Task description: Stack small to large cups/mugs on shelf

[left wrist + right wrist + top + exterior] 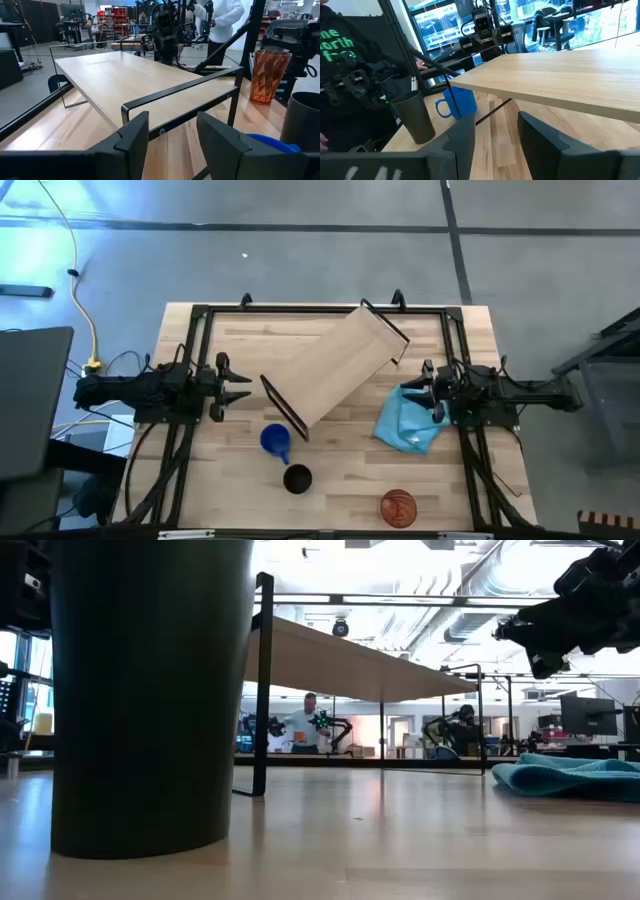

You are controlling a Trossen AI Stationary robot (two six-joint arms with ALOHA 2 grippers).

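The shelf point(338, 375) is a light wooden board that stands slantwise on the table on its black end brackets point(180, 95). Near its near-left end stands the blue mug point(275, 440), and the black cup point(297, 478) is closer to the near edge. The orange tumbler point(398, 505) stands upright by the near edge, to the right. My left gripper point(235, 385) hovers open off the shelf's left end point(172, 122). My right gripper point(415, 385) hovers open at the shelf's right side, above the cloth point(495, 122). Neither gripper touches anything.
A light blue cloth point(408, 420) lies crumpled under the right gripper, beside the shelf's right end. Black rails point(190, 360) frame the tabletop. A person in a dark hoodie point(345, 45) stands beyond the table. Bare wood lies between the cups and the cloth.
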